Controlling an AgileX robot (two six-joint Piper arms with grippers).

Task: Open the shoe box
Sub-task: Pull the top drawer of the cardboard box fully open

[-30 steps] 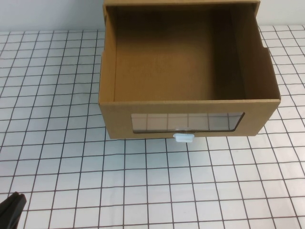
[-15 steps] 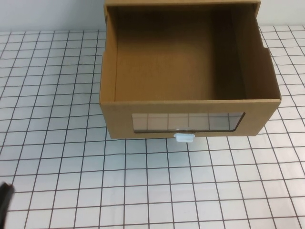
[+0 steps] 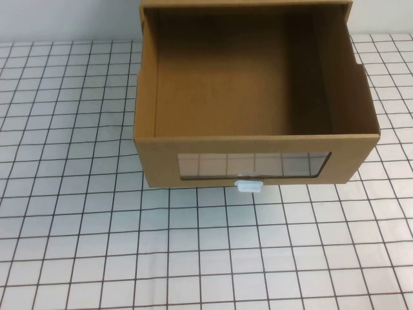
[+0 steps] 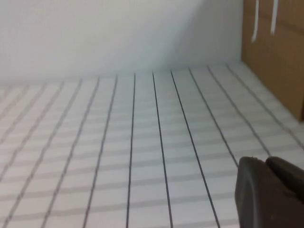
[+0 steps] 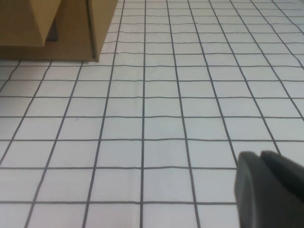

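While low: left claw (image 4: pixel 266 165), right claw (image 5: pixel 261 156).

Bright, even light, soft shadow inside the shoe box (image 3: pixel 245 84); left wrist view is blurred.

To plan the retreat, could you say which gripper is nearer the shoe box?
Left, probably: left gripper well short of the shoe box; right gripper farther off its corner.

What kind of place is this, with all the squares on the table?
Probably a robot test bench, not a home. The white table is ruled in a grid, only an opened cardboard shoe box stands on it, and the left gripper and right gripper hover low over it, clear of the box.
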